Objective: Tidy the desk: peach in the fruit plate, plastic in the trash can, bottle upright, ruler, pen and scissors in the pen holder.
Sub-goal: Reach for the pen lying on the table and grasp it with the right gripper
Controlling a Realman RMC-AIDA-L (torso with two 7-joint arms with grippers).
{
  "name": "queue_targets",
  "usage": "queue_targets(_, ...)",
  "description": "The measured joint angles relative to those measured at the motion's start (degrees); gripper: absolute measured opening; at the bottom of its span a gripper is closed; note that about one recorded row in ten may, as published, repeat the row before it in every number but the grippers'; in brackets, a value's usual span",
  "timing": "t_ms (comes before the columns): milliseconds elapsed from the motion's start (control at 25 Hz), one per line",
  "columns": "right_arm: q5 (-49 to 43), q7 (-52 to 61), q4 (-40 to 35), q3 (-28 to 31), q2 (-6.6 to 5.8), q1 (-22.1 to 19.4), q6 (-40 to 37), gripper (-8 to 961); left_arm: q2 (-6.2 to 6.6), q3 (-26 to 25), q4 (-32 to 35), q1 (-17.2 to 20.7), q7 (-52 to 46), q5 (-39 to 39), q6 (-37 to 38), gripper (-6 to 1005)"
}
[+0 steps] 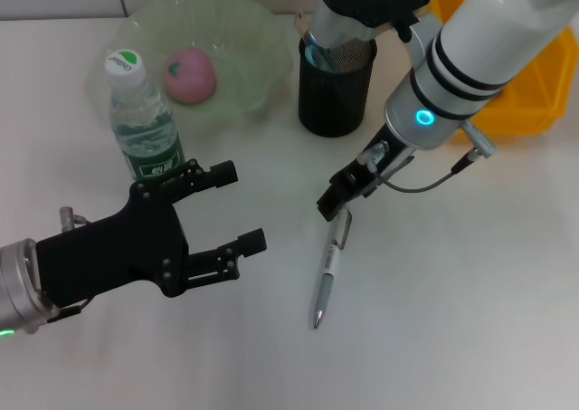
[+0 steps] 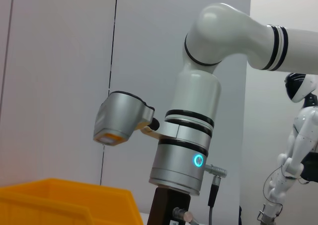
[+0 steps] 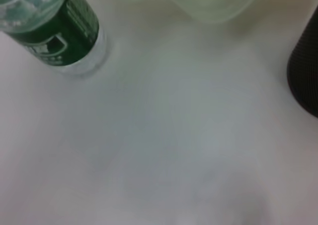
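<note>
1. Pen (image 1: 327, 274) lies flat on the white worktop (image 1: 452, 292), front centre, tip toward the robot, clip end pointing away.
2. Right pincer (image 1: 336, 195) is down at the pen's clip end, touching or just above it; can't tell how wide its jaws stand or whether it has a grip.
3. Pen holder (image 1: 336, 98) stands upright just behind the right pincer, something cyan showing inside; the right arm covers part of its rim.
4. Trash can (image 1: 520, 84) sits at the back right, mostly behind the right arm.
5. Bottle (image 1: 142, 119) stands upright, cap on, at the left, touching or just in front of the fruit plate (image 1: 253, 30).
6. Peach (image 1: 188, 74) is inside the fruit plate.
7. Left pincer (image 1: 224, 213) hovers well above the worktop, front left, jaws wide apart and holding nothing, the upper finger just beside the bottle's base.
8. Right wrist view: bottle base, plate rim, holder edge, bare worktop between them.
</note>
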Motion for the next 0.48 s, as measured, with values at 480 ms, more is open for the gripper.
queue_targets(480,0.2,0.1,6.0,-1.2,0.0,3.0,1.6,553,0.0,0.0,-0.3,0.0,0.4,0.0,-0.1,835)
